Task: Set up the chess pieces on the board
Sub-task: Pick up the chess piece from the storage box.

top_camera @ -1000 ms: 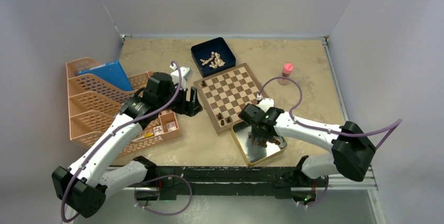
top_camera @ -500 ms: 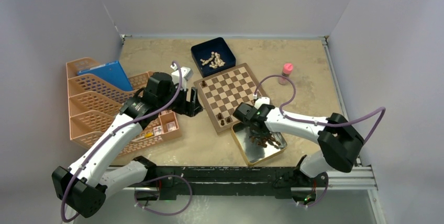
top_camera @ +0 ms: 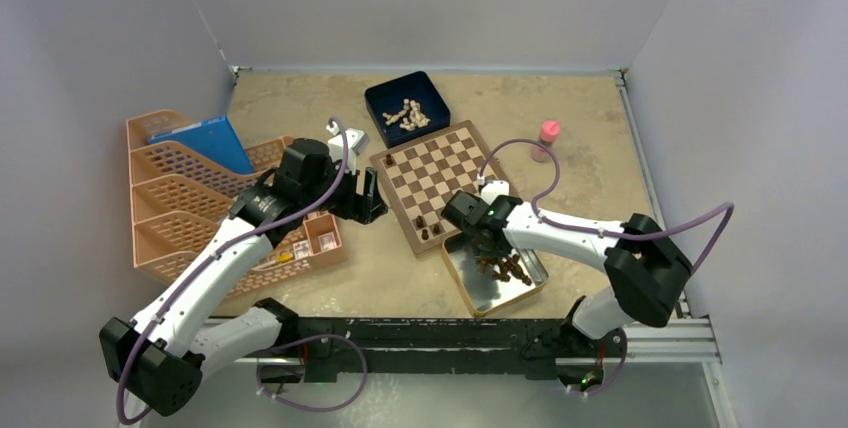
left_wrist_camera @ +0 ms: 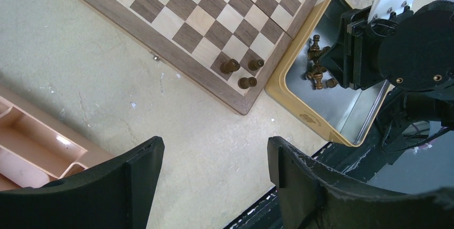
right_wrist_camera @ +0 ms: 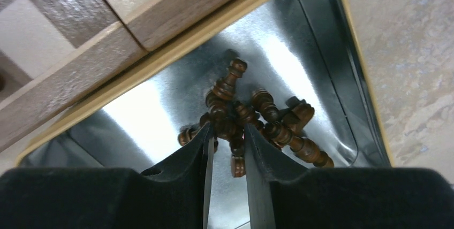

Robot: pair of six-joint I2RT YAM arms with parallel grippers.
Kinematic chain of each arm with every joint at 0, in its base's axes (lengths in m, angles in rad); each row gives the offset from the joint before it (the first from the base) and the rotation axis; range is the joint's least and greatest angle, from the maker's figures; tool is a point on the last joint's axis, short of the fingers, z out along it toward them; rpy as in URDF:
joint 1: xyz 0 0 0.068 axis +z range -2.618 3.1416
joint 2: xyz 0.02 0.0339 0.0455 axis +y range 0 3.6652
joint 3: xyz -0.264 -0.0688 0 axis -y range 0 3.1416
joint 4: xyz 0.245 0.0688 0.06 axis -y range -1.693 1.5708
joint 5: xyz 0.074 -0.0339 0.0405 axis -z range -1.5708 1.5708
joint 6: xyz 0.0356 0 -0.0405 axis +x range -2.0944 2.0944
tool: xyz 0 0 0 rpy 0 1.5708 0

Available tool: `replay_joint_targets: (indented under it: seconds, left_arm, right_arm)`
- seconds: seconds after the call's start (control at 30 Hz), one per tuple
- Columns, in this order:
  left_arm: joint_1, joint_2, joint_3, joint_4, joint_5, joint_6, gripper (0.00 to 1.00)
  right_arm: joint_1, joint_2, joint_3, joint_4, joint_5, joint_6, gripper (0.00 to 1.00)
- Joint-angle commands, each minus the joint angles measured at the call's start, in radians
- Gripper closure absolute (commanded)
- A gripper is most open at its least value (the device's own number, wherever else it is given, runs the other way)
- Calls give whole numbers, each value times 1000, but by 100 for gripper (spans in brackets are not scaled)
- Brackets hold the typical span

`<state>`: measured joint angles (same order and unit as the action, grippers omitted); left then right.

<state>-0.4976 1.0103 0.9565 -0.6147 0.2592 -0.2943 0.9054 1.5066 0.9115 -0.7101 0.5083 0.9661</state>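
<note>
Right claw point(right_wrist_camera: 227, 128) down in tin point(right_wrist_camera: 160, 60), jaws narrow, straddling pile of pieces point(right_wrist_camera: 278, 122). Gripped or not, cannot tell. Pile lies flat, jumbled; one long axis points toward board point(left_wrist_camera: 203, 20). Left claw point(left_wrist_camera: 214, 149) wide, empty, over tabletop point(left_wrist_camera: 80, 68). Three pieces upright at board's near corner. Early going, most left to place.

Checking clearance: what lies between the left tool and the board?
Bare tabletop separates the left tool from the board, save a tiny speck by its edge, per the left wrist view.
</note>
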Motion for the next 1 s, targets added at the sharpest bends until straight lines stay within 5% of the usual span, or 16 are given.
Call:
replay_joint_targets:
  seconds: [0.0, 0.43, 0.97]
  left_arm:
    - [7, -9, -1, 43, 8, 12, 29]
    - [7, -11, -1, 42, -7, 9, 29]
    - [7, -19, -4, 43, -53, 0, 29]
  right_arm:
    - [6, -40, 16, 39, -24, -20, 70]
    - [6, -21, -5, -30, -28, 43, 61]
    - [4, -43, -30, 29, -91, 26, 67]
